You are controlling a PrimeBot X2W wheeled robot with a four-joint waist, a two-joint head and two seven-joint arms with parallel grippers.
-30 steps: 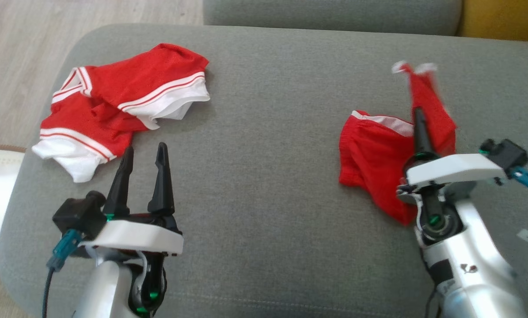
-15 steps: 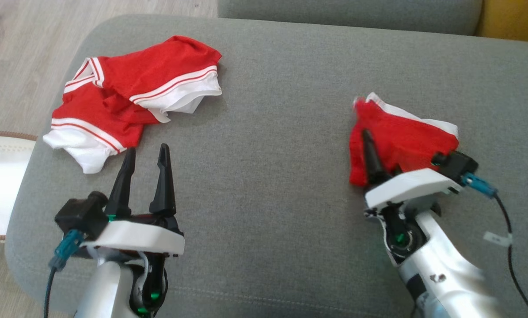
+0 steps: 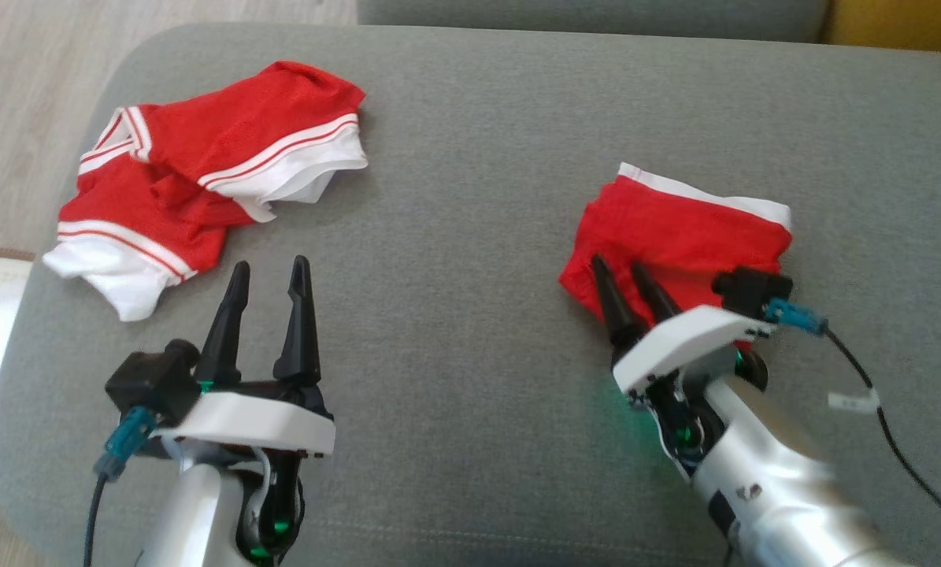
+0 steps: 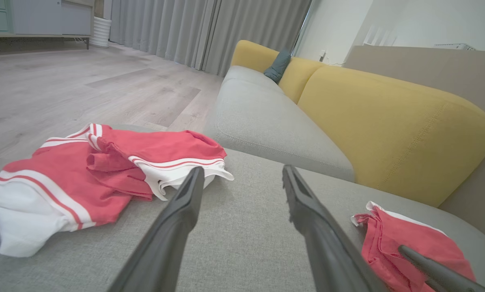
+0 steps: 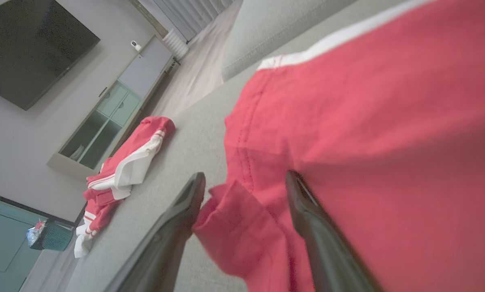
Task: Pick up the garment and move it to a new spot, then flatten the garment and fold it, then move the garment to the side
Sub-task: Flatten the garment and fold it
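Note:
The garment, red with a white band along its far edge, lies in a compact heap on the right of the grey cushion. My right gripper is open at its near left corner, fingers resting on the cloth. In the right wrist view a loose fold of the garment sits between the spread fingers of that gripper, unpinched. My left gripper is open and holds nothing, low over the cushion at the left. The left wrist view shows it with the garment at the lower right.
A second red garment with white stripes lies crumpled at the cushion's far left corner, just beyond my left gripper. The cushion's rounded left edge drops to a wooden floor. A yellow sofa back rises beyond the seat.
My right gripper lowered the hanging garment onto the cushion and opened, letting it go. The left arm kept still. The head camera shifted a little.

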